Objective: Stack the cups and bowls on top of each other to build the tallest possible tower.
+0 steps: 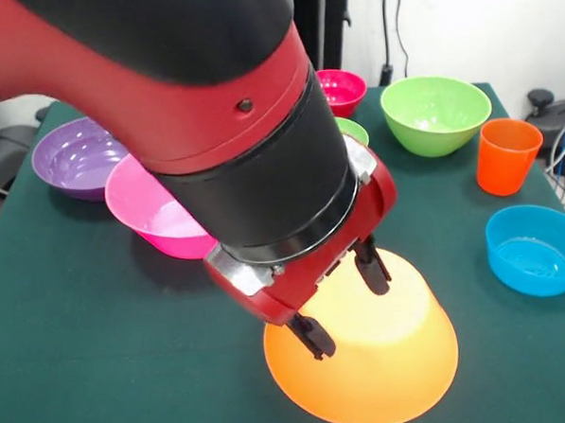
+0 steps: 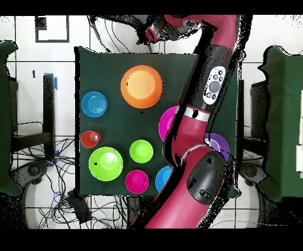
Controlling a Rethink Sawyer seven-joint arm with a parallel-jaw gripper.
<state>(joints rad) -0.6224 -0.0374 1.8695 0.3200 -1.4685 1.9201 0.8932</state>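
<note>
The largest orange bowl [image 1: 385, 367] [image 2: 141, 86] lies rim downward near the table's front, with nothing on it. My gripper [image 1: 342, 301] hangs open well above table height, out past the table's front edge and not over the bowl. Nothing is between the fingers. The orange-red cup [image 1: 507, 154] [image 2: 90, 139] stands upright at the right. A large pink bowl [image 1: 150, 214] [image 2: 167, 121] sits rim up behind the arm.
Rim up around the table are a purple bowl [image 1: 76, 156], a large green bowl [image 1: 436, 113] [image 2: 106, 163], a blue bowl [image 1: 536, 248] [image 2: 94, 103], a small magenta bowl [image 1: 340, 87] [image 2: 137, 180] and a small green bowl [image 1: 356, 129] [image 2: 141, 151]. The arm hides the table's middle.
</note>
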